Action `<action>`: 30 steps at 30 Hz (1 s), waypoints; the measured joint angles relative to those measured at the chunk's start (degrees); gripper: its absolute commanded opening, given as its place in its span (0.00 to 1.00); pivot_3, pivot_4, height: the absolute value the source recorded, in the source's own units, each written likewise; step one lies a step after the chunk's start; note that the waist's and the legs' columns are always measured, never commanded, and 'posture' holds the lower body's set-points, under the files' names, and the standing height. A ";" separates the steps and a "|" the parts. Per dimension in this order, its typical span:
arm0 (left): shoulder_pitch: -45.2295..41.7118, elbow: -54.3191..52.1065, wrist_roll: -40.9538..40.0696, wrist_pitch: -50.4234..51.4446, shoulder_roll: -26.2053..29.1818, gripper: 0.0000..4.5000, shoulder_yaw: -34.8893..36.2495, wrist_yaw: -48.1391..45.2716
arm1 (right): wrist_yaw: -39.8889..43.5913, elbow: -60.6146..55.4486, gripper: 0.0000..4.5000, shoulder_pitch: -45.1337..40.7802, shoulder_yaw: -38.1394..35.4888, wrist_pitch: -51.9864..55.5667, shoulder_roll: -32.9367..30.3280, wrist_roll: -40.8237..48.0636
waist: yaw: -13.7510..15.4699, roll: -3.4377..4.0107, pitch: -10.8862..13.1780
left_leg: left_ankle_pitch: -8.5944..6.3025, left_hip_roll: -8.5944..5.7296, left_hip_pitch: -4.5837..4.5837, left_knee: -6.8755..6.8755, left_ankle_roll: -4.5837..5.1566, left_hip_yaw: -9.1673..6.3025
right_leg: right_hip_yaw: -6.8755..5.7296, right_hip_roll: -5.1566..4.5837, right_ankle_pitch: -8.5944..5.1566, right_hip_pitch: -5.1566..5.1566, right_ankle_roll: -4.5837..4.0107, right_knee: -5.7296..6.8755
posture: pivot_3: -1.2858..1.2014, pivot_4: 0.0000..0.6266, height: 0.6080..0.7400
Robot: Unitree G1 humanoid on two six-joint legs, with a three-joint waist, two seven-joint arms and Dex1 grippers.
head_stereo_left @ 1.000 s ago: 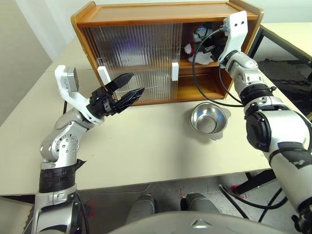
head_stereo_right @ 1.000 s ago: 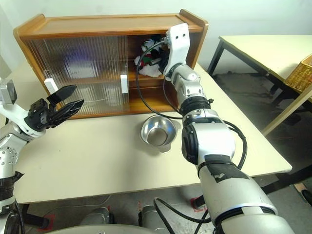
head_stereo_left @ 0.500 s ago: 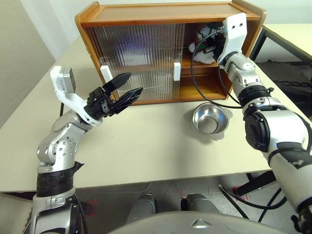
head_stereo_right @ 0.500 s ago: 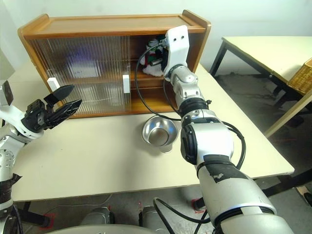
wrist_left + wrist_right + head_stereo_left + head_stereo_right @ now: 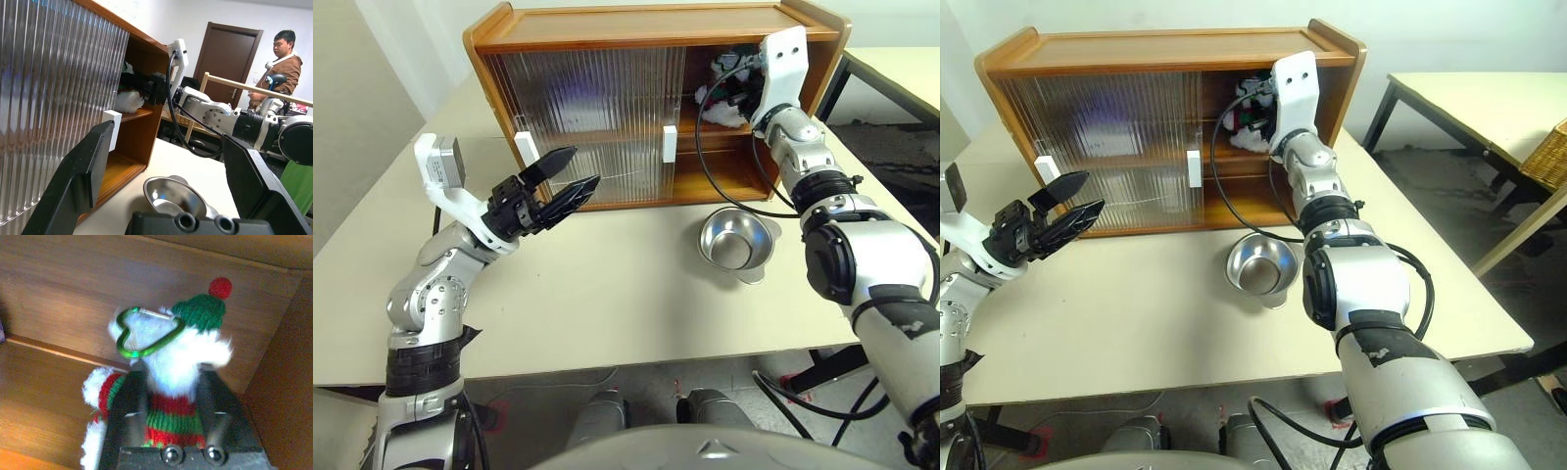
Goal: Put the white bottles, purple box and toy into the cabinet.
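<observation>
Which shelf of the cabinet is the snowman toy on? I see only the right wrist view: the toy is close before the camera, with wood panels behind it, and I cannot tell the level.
Observer: The snowman toy is on the upper shelf, at the open right end of the cabinet.
Operator: Thank you. Is something on the table under that place, if I later draw the arm back?
Observer: Yes, a steel bowl stands on the table in front of the open end, apart from the cabinet.
</observation>
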 measured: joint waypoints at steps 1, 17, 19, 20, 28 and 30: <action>0.00 0.00 0.00 0.00 0.00 1.00 0.00 0.01 | 0.22 0.22 0.66 0.01 -0.02 0.15 0.04 0.04 | 0.00 0.00 0.00 | 0.00 0.00 0.00 0.00 0.00 0.00 | 0.00 0.00 0.00 -0.01 0.00 0.00 | 0.54 0.01 1.00; -0.10 0.03 0.03 -0.03 -0.53 1.00 -0.62 -0.34 | 7.31 -2.53 0.99 0.04 -1.54 0.27 -2.80 2.48 | -0.03 0.00 0.00 | 0.00 0.01 -0.02 -0.06 0.00 0.03 | -0.01 0.00 0.08 -0.06 0.19 0.00 | 0.53 0.00 1.00; -0.20 0.08 0.04 -0.04 -0.61 1.00 -1.01 -0.62 | 9.54 -5.23 0.99 0.88 -1.98 0.19 -3.06 3.31 | -0.04 -0.01 0.00 | 0.00 0.02 -0.02 -0.06 0.00 0.03 | -0.02 0.01 0.08 -0.06 0.19 0.00 | 0.53 0.00 1.00; -0.25 0.12 0.04 -0.05 -0.63 1.00 -1.10 -0.71 | 10.55 -6.62 0.99 1.51 -2.06 0.20 -3.17 3.60 | -0.05 -0.01 0.00 | 0.00 0.02 -0.01 -0.06 0.00 0.03 | -0.02 0.01 0.08 -0.05 0.19 0.01 | 0.53 0.00 1.00; -0.81 0.81 0.05 -0.13 -0.65 1.00 -1.57 -1.54 | 20.03 -29.95 0.99 16.32 -2.21 12.16 -4.63 10.20 | -0.23 -0.04 -0.02 | 0.02 0.02 0.04 0.09 0.01 0.08 | -0.06 0.02 0.10 0.07 0.23 0.01 | 0.52 0.00 1.00; -0.98 1.27 0.05 -0.13 -0.63 1.00 -1.63 -1.79 | 21.02 -36.72 0.99 20.04 -2.33 18.03 -5.35 12.50 | -0.35 -0.03 -0.02 | 0.03 0.02 0.07 0.13 0.02 0.13 | -0.03 0.02 0.12 0.09 0.26 0.03 | 0.51 0.01 1.00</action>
